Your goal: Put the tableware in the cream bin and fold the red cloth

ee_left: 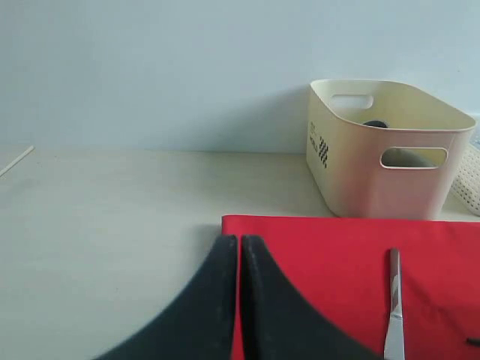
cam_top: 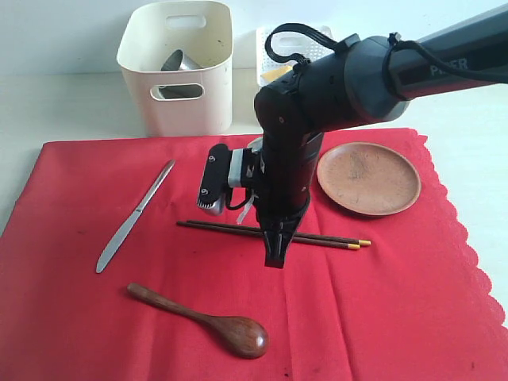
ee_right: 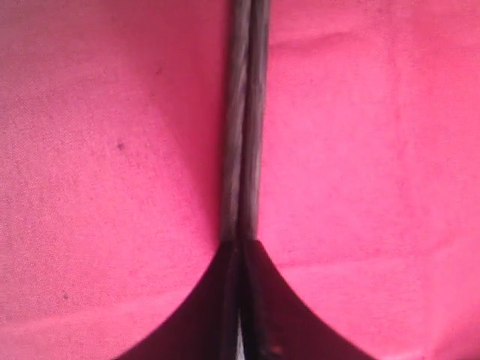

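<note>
Your right pincer (cam_top: 275, 255) is closed all the way. Its two dark fingers are pressed together on the dark chopsticks (cam_top: 333, 239) at about the middle of their length (in the right wrist view the pair runs straight into the seam between the fingertips). The arm comes down nearly upright onto them. As far as you can see from the exterior view, the chopsticks lie flat on the red cloth (cam_top: 381, 302), with their gold tips toward the scalloped edge on the right.

Your left pincer (ee_left: 239, 241) shows only in its own wrist view. Its fingers meet with just a hairline slit between them and nothing is caught there. It hangs over the corner of the cloth where the fabric meets the bare worktop (cam_top: 63, 103).

The round brown plate (cam_top: 369, 178) sits on the cloth just right of and beyond the right pincer, near the gold tips but apart from them. The silver table knife (cam_top: 135, 216) lies on a slant well to the left. The dark wooden spoon (cam_top: 206, 316) is nearer the camera, also to the left, and clear of the chopsticks. The cream bin (cam_top: 208, 103) stands on the worktop just past the far edge of the cloth, with the steel cup (cam_top: 176, 62) tipped over inside it. A white lattice basket (cam_top: 274, 44) beside the bin is mostly hidden behind the arm
</note>
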`<state>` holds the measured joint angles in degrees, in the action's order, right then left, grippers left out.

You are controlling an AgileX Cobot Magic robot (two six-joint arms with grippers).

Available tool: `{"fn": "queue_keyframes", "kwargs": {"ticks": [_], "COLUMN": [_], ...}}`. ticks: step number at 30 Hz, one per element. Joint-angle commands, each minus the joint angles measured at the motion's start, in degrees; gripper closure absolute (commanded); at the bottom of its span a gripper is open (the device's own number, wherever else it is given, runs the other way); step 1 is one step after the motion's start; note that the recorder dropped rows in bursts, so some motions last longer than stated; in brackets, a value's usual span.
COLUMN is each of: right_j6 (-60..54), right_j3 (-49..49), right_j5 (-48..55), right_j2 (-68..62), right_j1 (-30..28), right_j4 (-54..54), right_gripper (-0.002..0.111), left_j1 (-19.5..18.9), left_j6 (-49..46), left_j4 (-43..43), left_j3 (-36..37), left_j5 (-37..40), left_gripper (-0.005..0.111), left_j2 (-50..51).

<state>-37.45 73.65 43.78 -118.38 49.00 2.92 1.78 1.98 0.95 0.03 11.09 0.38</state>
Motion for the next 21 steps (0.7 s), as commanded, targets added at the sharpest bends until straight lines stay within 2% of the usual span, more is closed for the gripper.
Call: {"fn": "queue_keyframes", "kwargs": {"ticks": [1, 4, 7, 10, 13, 15, 21], "right_j6": [0.2, 1.2, 6.8, 15.7, 19.8, 20.1, 16.9], "right_j3": [-0.5, -0.5, -0.5, -0.5, -0.5, -0.5, -0.5], "right_j5": [0.1, -0.1, -0.7, -1.0, -1.0, -1.0, -0.7], "right_j2": [0.9, 1.0, 1.0, 1.0, 1.0, 1.0, 1.0], "right_j1": [-0.3, -0.3, -0.3, -0.3, -0.3, -0.3, -0.3], "right_j4": [0.9, 1.0, 2.3, 6.5, 11.8, 11.6, 5.9], "right_gripper": [0.108, 0.108, 0.108, 0.097, 0.081, 0.073, 0.07], "left_j1": [-0.2, -0.2, -0.2, -0.2, -0.2, -0.2, -0.2], "left_j6": [0.1, 0.1, 0.1, 0.1, 0.1, 0.1, 0.1], "left_j4": [-0.4, -0.4, -0.4, -0.4, -0.4, -0.4, -0.4], "left_j3": [0.0, 0.0, 0.0, 0.0, 0.0, 0.0, 0.0], "left_j5": [0.0, 0.0, 0.0, 0.0, 0.0, 0.0, 0.0], "left_gripper": [0.103, 0.103, 0.103, 0.103, 0.103, 0.103, 0.103], "left_j2": [-0.4, -0.4, -0.4, -0.4, -0.4, -0.4, -0.4]}}
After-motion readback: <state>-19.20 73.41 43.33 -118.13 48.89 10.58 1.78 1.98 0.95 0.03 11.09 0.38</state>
